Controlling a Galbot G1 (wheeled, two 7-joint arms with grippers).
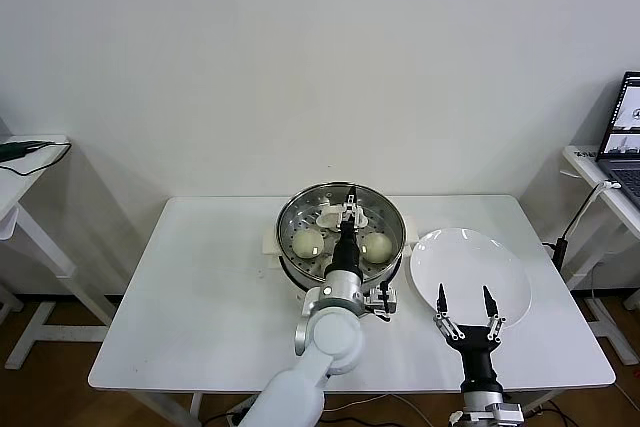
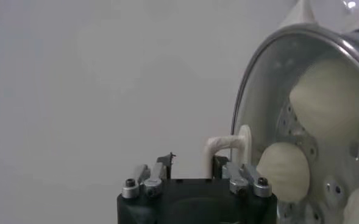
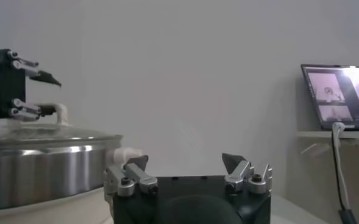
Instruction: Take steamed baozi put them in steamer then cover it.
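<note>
Stainless-steel round steamer (image 1: 342, 230) at table centre, clear glass cover (image 2: 301, 122) with white handle (image 1: 333, 213) on top, off-white baozi (image 1: 307, 241) inside. Left gripper (image 1: 351, 209) (image 3: 42, 91) over handle, jaws parted, gripping nothing; side-on from right wrist, lower finger still inside handle. Right gripper (image 1: 463, 299) spread wide, empty, near white round plate (image 1: 470, 267). Remaining buns partly hidden behind arm.
</note>
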